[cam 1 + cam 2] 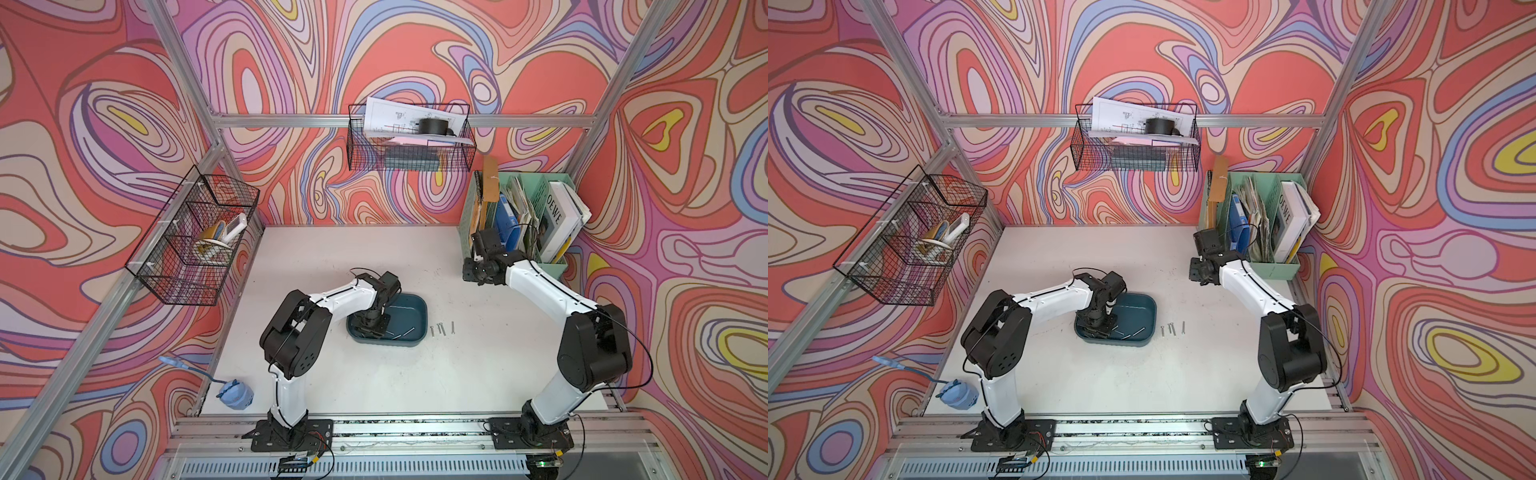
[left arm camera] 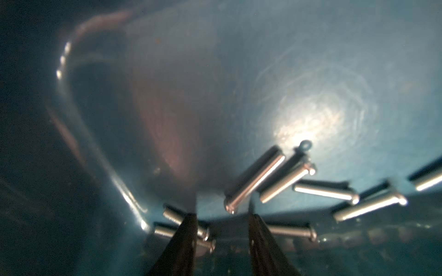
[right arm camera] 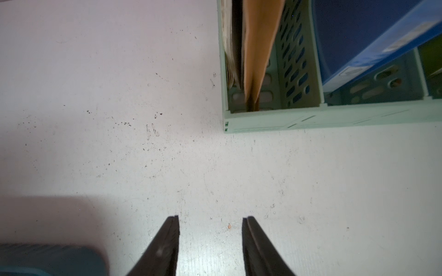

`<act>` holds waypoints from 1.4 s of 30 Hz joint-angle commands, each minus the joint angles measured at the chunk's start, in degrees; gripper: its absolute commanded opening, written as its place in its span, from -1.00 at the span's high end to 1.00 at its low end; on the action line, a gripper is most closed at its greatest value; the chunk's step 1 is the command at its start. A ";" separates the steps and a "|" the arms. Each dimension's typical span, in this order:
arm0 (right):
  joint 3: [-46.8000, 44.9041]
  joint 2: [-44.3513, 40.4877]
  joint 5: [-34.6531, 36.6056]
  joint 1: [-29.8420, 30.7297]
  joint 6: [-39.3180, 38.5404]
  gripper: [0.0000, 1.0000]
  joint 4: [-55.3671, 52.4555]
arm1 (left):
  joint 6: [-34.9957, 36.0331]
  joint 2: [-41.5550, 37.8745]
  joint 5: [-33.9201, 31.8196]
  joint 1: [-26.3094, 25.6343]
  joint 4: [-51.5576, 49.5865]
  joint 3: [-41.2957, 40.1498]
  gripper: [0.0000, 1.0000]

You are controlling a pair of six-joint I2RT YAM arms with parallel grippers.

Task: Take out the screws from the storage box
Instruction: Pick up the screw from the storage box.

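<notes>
Shallow dark teal storage box (image 1: 411, 320), loose silver screws (image 2: 254, 178) inside, four more screws (image 1: 441, 329) just outside its rim.

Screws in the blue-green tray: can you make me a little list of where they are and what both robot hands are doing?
box: storage box, dark teal, on the white table
inside: several screws lying loose on its floor
outside: four screws side by side on the table, next to the box
left: left hand down in the box, open, one screw's end between its fingertips, not gripped
right: right hand open, empty, over the table by the mint green file organizer
</notes>
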 commanded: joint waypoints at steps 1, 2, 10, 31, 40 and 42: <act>-0.91 -2.16 -0.61 -0.44 -0.51 0.11 0.90 | -1.41 -0.50 -0.09 0.00 3.54 0.73 0.11; -0.93 -2.21 -0.67 -0.44 -0.51 0.12 0.83 | -1.34 -0.30 -0.05 0.00 3.67 1.30 0.11; -2.05 -3.26 -1.04 -0.44 -0.24 0.12 0.66 | -1.03 0.32 -0.92 -0.07 7.55 -1.46 0.22; -2.79 -4.77 -1.09 -0.44 0.95 0.15 -0.03 | -1.55 -0.36 -2.17 -1.52 10.60 -8.36 0.87; -1.74 -6.76 -0.95 -0.44 1.84 0.15 -0.79 | -1.82 -2.67 -6.23 -1.50 7.39 -3.14 1.00; -1.41 -7.25 -1.27 -0.44 2.34 0.15 -1.32 | -1.94 -3.48 -6.94 -1.55 6.09 -0.94 1.00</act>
